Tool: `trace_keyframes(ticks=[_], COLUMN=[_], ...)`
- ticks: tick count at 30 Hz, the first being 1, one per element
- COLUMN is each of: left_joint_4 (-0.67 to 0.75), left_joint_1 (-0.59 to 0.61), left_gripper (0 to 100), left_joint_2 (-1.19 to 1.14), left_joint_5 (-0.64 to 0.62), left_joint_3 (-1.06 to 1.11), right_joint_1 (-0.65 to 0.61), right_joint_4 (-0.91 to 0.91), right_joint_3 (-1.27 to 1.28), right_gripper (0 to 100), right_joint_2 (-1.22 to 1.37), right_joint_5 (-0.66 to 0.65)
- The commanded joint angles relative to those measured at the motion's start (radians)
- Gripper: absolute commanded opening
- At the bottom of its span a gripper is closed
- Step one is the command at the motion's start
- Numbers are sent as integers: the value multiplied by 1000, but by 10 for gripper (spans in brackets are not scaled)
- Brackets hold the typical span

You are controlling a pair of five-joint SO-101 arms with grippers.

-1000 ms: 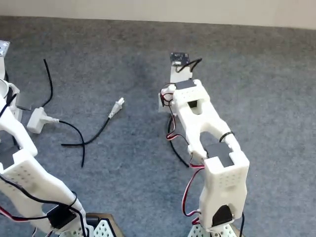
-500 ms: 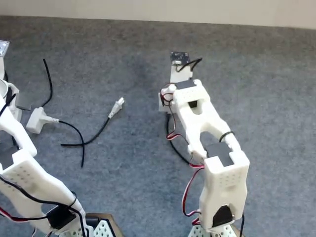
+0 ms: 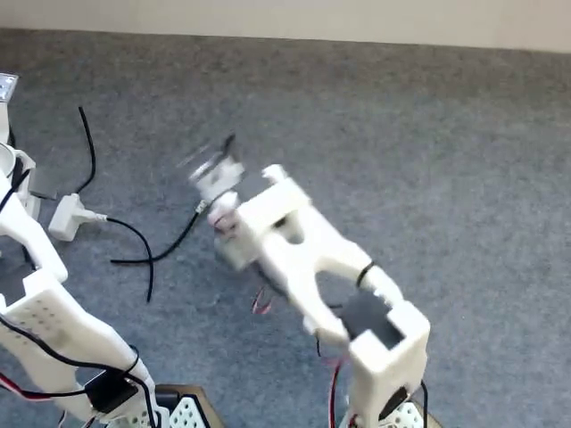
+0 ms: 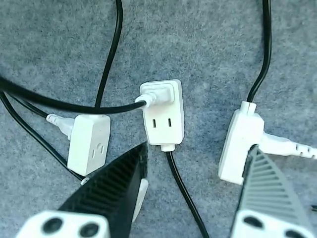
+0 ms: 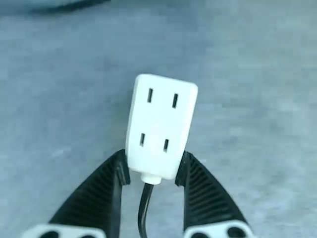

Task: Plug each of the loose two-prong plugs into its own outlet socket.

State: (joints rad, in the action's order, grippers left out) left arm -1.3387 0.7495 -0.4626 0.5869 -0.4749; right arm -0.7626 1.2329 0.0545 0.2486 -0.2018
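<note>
Right claw (image 5: 153,161) pinches the white four-slot plastic outlet block (image 5: 159,119) at its cord end, toward ten o'clock on the grey tabletop (image 3: 446,134); under insertion force it could pivot loose. Left claw (image 4: 198,151) gapes wide over several white outlet blocks (image 4: 163,119).

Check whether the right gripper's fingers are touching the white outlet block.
Touching. The right wrist view shows the fingers of the right gripper pressed against both sides of the outlet block near its cord end, with no gap visible.
</note>
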Motion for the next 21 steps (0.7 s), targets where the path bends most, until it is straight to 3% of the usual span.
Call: trace_keyframes(ticks=[1,6,11,16,21], left_joint_4=[-35,-152,-206,-247,-245], left_joint_1=[13,65,85,84,73], left_gripper=[309,309,309,309,309], left_joint_2=[21,12,10,8,8], left_joint_5=[66,107,146,158,163], left_joint_3=[-45,-182,-199,-197,-153], right_joint_1=[-171,-269,-234,-113,-102], right_joint_4=[27,-58,-295,-375,-450], right_joint_3=[94,412,751,756,753], right_gripper=[6,6,6,6,6], right_joint_2=[-213,-461,-590,-516,-390], right_joint_5=[-38,-118,-149,-176,-218])
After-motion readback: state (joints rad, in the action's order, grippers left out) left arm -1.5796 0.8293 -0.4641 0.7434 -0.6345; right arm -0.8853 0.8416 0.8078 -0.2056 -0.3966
